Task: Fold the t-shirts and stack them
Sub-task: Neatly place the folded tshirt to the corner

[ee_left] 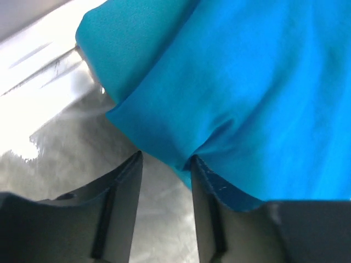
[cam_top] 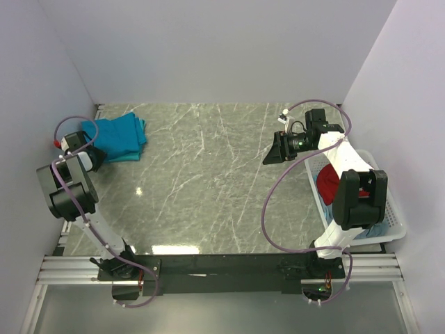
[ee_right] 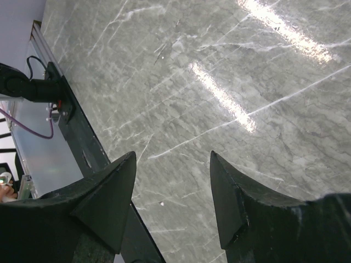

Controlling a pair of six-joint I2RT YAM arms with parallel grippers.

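Note:
A folded stack of teal-blue t-shirts lies at the far left of the marble table. My left gripper sits at the stack's near-left edge. In the left wrist view the teal cloth fills the upper right. The left gripper is open, with bare table between its fingers. Its right fingertip touches the cloth's folded edge. My right gripper hovers at the right side of the table. It is open and empty over bare marble.
A white basket stands at the table's right edge behind the right arm. It holds a red cloth and a bit of teal cloth. Walls close in the left, far and right sides. A black rail runs along the near edge.

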